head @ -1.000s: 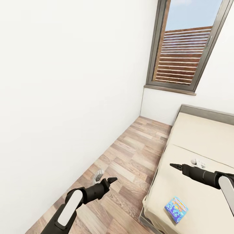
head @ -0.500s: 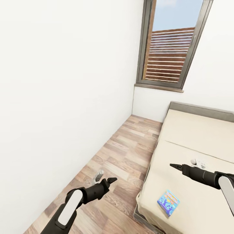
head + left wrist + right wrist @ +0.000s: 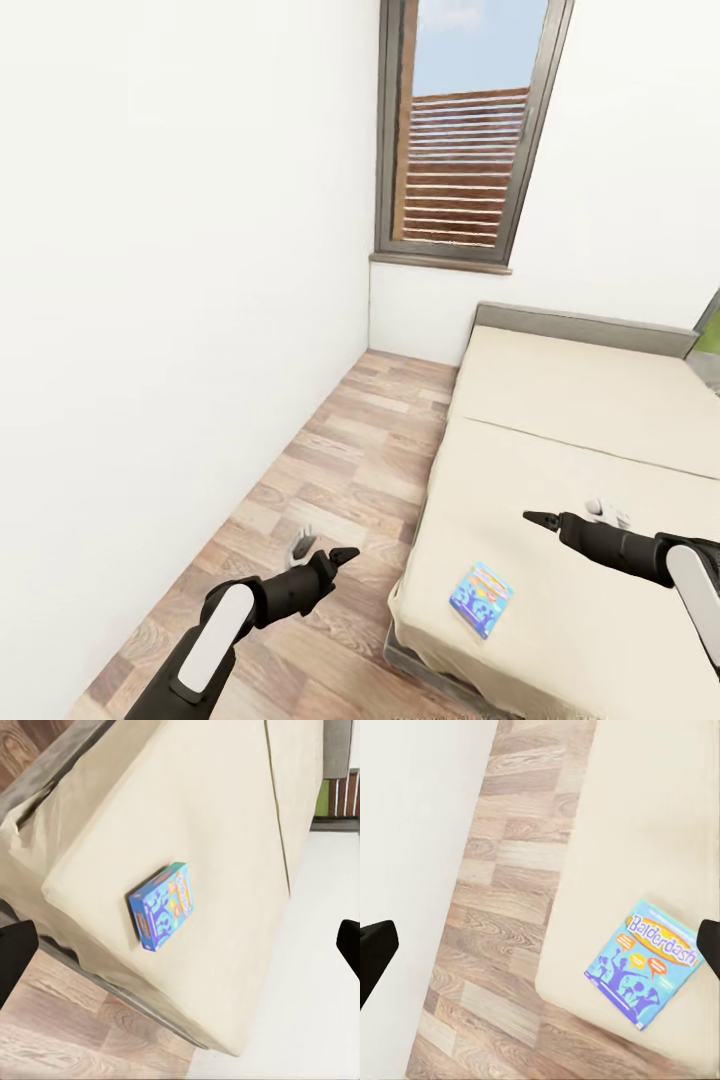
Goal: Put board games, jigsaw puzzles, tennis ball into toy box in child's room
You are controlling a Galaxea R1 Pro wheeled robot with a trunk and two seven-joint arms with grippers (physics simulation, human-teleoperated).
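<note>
A small blue board game [image 3: 481, 598] lies flat on the beige bed [image 3: 560, 420], near the mattress's front corner. It shows again in the left wrist view [image 3: 161, 905], and in the right wrist view [image 3: 651, 961] with "Balderdash" printed on it. My left gripper [image 3: 340, 555] hovers over the wood floor to the left of the bed, open and holding nothing. Over the mattress, above and to the right of the game, my right gripper [image 3: 535, 519] hangs open and also holds nothing. The toy box, the table and the other toys are out of view.
A white wall [image 3: 170, 300] runs along the left, with a strip of plank floor [image 3: 340, 470] between it and the bed. A tall window [image 3: 455, 140] stands at the far end above the grey headboard [image 3: 580, 325]. A small white part of my right arm shows over the mattress, a small grey part of my left arm over the floor.
The whole picture has shifted left, so the camera has turned right: more of the bed shows. Both arms hold the same pose and the blue game has not moved on the bed.
</note>
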